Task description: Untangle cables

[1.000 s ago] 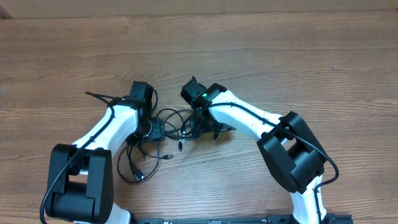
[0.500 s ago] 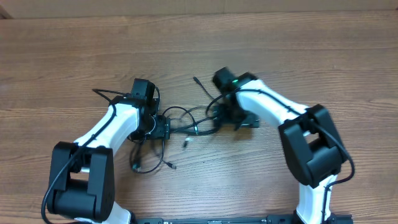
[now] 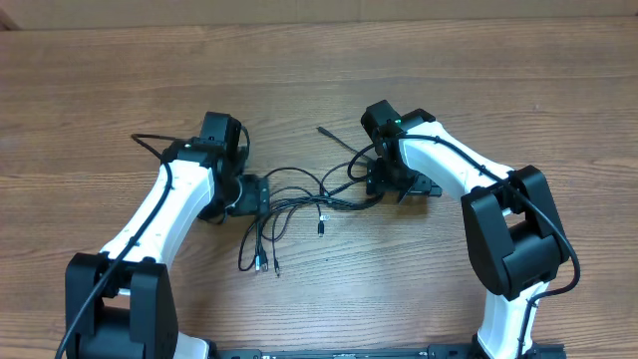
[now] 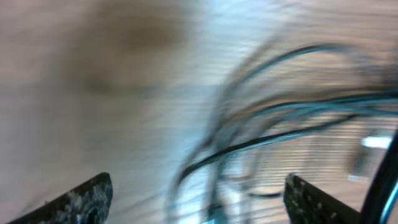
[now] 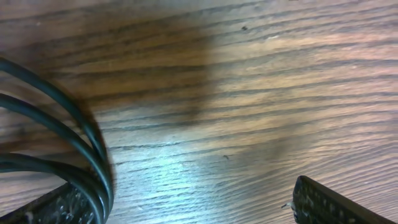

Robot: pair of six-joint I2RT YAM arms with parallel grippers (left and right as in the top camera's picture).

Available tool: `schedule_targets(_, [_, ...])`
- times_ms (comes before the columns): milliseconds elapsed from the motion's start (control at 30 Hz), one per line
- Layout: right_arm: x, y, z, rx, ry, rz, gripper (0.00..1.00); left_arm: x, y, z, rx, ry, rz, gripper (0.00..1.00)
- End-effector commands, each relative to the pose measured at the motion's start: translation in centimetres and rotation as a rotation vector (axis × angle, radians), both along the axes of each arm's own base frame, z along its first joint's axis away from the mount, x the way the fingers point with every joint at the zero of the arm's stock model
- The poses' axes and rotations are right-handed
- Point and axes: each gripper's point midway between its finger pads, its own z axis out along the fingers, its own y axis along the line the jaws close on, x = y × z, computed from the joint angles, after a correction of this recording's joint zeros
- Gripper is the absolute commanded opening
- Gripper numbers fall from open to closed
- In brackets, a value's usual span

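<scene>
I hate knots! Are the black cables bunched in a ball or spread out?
Spread out: the cables lie in long strands, plug ends apart. Some strands cross near the middle; fully untangled, cannot tell.

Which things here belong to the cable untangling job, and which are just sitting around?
Job in hand: cables; left gripper; right gripper, both open.
Just there: wooden table; thick arm wiring.

You can pass freely along the counter's (image 3: pixel 299 70) far edge; mid-counter, the cables (image 3: pixel 295 202) stretch between the left gripper (image 3: pixel 259 194) and right gripper (image 3: pixel 380 186), blocking the straight path between them.
</scene>
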Motion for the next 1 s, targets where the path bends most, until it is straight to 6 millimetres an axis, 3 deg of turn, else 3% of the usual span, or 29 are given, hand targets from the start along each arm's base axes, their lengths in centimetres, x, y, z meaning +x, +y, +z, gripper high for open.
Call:
schedule_targets(0, [-1.8,-4.1,-3.6,-0.193,0.076,-0.016,1.0,-0.2,5.3,0.1,0.286,-0.001,0.181,0.92])
schedule_targets(133, [-0.8,-5.1,-3.2,-0.258,0.014,-0.032,1.0,-1.1,9.2,1.3,0.496,-0.011,0.316,1.0])
schedule_targets(333, [-0.1,-6.7,-2.8,-0.31,-0.046,-0.129,1.0,-1.4,11.3,0.9,0.444,-0.004,0.505,1.0])
schedule_targets(433, [-0.6,-6.4,-3.3,-0.246,-0.011,-0.17,1.0,-0.7,9.8,-0.1,0.248,0.029,0.447,0.99])
schedule_targets(533, [-1.6,-4.2,-4.3,-0.086,0.083,-0.149,1.0,0.5,6.6,-0.5,0.004,0.026,0.256,0.99])
schedule_targets(700, [-2.3,-2.1,-4.7,0.05,0.153,-0.082,1.0,0.8,3.7,0.2,-0.152,0.013,0.066,0.96])
schedule_targets(800, [-2.3,-2.1,-4.7,0.049,0.153,-0.081,1.0,2.2,3.3,2.3,-0.178,-0.033,0.044,0.95])
schedule_targets(967, [-2.1,-2.1,-4.8,0.052,0.146,-0.081,1.0,6.5,3.3,8.6,-0.197,-0.19,0.128,0.96])
